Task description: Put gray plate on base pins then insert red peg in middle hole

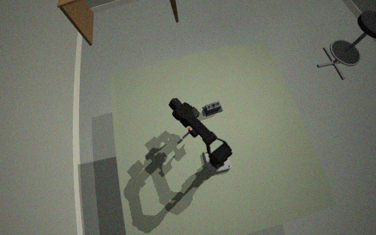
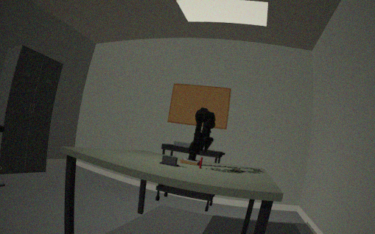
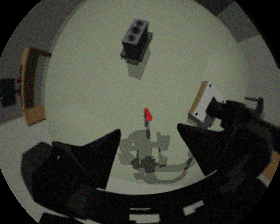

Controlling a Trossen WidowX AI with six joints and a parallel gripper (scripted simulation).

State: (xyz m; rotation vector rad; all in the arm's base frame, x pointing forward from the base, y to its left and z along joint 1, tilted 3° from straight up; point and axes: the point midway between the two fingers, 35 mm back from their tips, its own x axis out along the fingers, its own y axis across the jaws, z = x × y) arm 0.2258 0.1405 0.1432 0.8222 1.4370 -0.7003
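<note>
The gray plate (image 1: 213,105) (image 3: 140,26) is the top of the upright block, with three dark holes in a row facing up. It looks flat on the dark base, with no gap visible; the pins cannot be made out. The block also shows in the exterior view as a small gray box (image 2: 169,160). The red peg (image 1: 189,128) (image 2: 201,162) (image 3: 148,115) stands upright, apart from the block. My gripper (image 3: 149,129) is open and empty, high above the table; the peg shows below, between the fingertips in the wrist view.
The arm's white mounting plate (image 1: 221,169) (image 3: 202,101) with an orange side lies to the right of the peg in the wrist view. The green table top (image 1: 260,111) (image 2: 127,162) carries the arm's shadow. A black stool (image 1: 375,24) stands beyond the table.
</note>
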